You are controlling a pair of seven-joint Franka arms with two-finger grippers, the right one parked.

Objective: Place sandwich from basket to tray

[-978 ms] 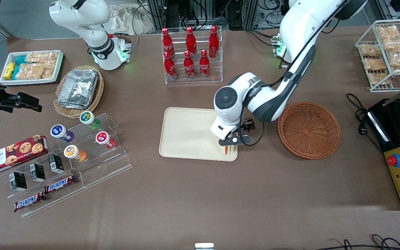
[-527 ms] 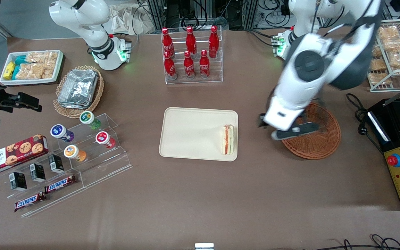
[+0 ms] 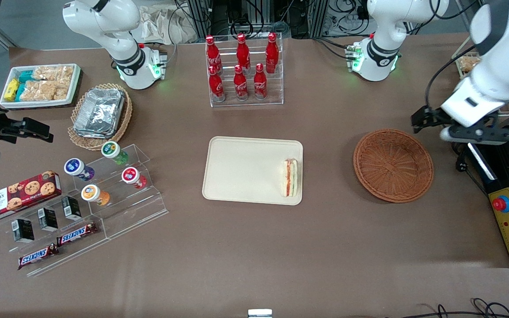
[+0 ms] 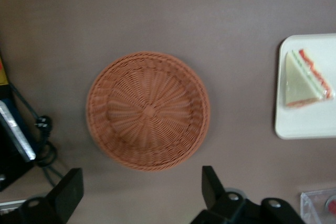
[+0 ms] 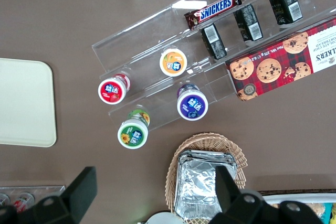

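Now sandwich [image 3: 290, 178] lies lengthwise along tray [image 3: 241, 172] edge; hand [image 3: 457, 128] released above table.

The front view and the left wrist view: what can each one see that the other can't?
Only the front view shows all the red bottles in their clear rack, the tan basket of foil packets, the cookie box and the gripper from outside, raised above the table at the working arm's end.

Only the left wrist view shows the sandwich's flat triangular face and the gripper's open jaws, holding nothing.

Both show the brown basket with nothing in it, and the sandwich lying on the cream tray.
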